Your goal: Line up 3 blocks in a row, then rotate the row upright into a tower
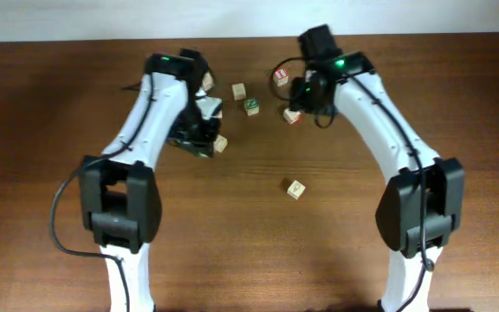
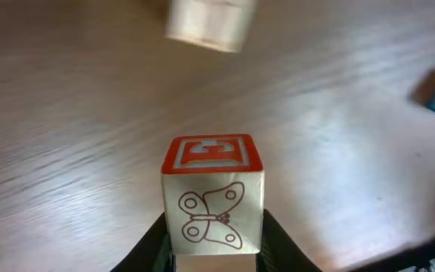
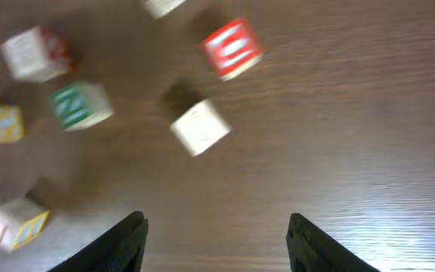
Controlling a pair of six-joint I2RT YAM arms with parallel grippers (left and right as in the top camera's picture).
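From overhead, left gripper point(image 1: 203, 132) low over the table point(image 1: 42, 130), jaws hidden under its arm. From the left wrist, clamped on a block point(image 2: 212, 193): red-printed top, butterfly face. From the right wrist, right gripper point(image 3: 216, 234) spread wide, nothing between; pale block point(image 3: 200, 127) ahead, near green cube point(image 3: 80, 104).

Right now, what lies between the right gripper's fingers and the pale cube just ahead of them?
Only bare wooden table lies between the right gripper and the pale cube; the right wrist view shows it.
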